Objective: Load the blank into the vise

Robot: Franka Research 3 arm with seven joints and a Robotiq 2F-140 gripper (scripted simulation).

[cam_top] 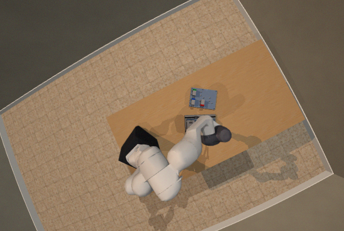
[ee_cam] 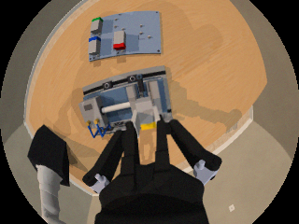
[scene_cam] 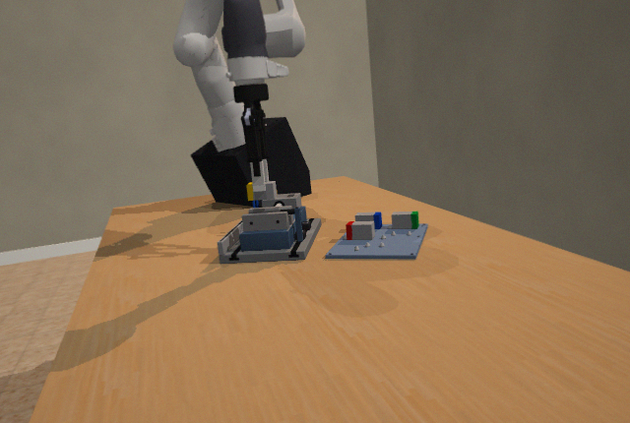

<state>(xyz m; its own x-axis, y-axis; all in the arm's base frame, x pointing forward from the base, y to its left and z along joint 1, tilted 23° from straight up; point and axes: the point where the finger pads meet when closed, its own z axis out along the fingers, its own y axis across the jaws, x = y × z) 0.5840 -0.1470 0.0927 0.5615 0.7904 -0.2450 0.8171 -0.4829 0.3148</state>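
Note:
My gripper [scene_cam: 260, 180] is shut on the grey blank with the yellow end [scene_cam: 258, 189] and holds it just above the milling vise [scene_cam: 269, 235], over its far side. The yellow end [scene_cam: 249, 190] points left in the exterior view, away from the infeed plate [scene_cam: 379, 244]. In the wrist view the blank [ee_cam: 145, 119] sits between my fingers, yellow end [ee_cam: 148, 127] toward the bottom of the picture, with the vise [ee_cam: 127, 103] below. In the overhead view my arm hides the blank and most of the vise [cam_top: 191, 121].
The infeed plate holds three other grey blanks with red [scene_cam: 359, 230], blue [scene_cam: 368, 218] and green [scene_cam: 406, 219] ends. Blue hoses [ee_cam: 97, 130] hang at one side of the vise. The black robot base [scene_cam: 254, 158] stands behind the vise.

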